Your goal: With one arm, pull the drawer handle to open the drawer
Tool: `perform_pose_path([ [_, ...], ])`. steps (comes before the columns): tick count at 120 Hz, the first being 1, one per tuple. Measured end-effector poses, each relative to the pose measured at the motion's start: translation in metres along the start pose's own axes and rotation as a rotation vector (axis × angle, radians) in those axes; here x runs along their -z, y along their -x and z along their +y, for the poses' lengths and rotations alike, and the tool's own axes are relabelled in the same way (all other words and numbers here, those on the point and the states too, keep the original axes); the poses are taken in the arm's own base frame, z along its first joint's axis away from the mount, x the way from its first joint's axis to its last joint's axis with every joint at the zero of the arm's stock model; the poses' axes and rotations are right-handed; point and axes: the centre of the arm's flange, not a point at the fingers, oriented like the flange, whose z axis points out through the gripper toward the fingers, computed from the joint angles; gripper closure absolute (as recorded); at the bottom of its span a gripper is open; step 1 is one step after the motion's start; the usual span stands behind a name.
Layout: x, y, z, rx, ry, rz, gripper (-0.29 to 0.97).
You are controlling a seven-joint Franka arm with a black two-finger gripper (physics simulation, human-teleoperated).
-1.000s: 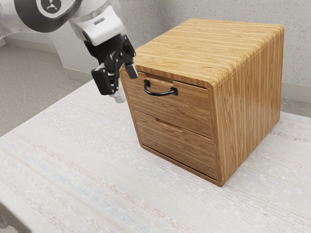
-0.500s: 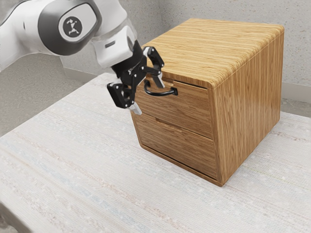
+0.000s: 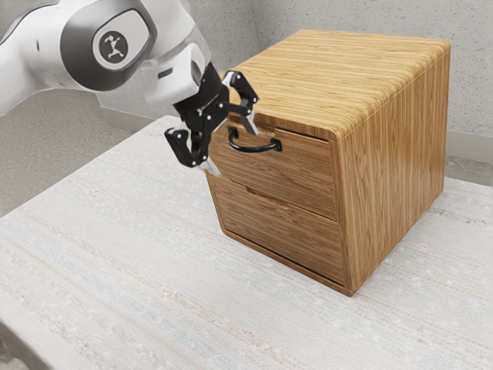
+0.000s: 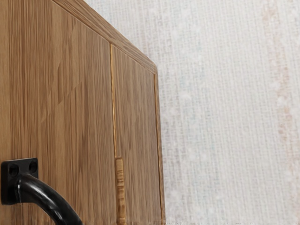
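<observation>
A light wooden cabinet (image 3: 347, 85) stands on the table with two drawers in its front. The top drawer (image 3: 304, 166) carries a black curved handle (image 3: 258, 146) and sits flush with the cabinet face. My gripper (image 3: 226, 132) is open at the handle's end toward the exterior view's left. One finger (image 3: 246, 99) is above that end and the other (image 3: 202, 160) below and in front of it, neither gripping the handle. In the wrist view the handle (image 4: 42, 197) and its mounting plate lie close under the hand, against the drawer front (image 4: 65, 108).
The lower drawer (image 3: 281, 227) has no handle and is closed. A pale woven table surface (image 3: 139, 262) stretches in front of the cabinet. A grey wall (image 3: 477, 77) runs behind it.
My hand has swung in from the exterior view's left of the cabinet to the handle's end, then shifted slightly up. The drawer has not moved.
</observation>
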Motion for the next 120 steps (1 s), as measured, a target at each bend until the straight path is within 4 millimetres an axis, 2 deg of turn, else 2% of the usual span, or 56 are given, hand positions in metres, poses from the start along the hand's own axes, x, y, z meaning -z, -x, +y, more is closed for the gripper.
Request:
perform_pose_path([
  [24,-0.007,0.027,0.002,0.016,0.008,-0.011,0.0],
  [39,-0.011,0.034,0.001,0.013,0.009,-0.013,0.0],
  [82,-0.026,0.013,-0.006,-0.049,0.018,-0.001,0.0],
  [95,-0.031,0.014,-0.007,-0.056,0.025,0.001,-0.17],
  [101,-0.032,0.014,-0.006,-0.059,0.027,0.002,-0.2],
  [120,-0.029,0.015,-0.006,-0.066,0.023,-0.001,-0.09],
])
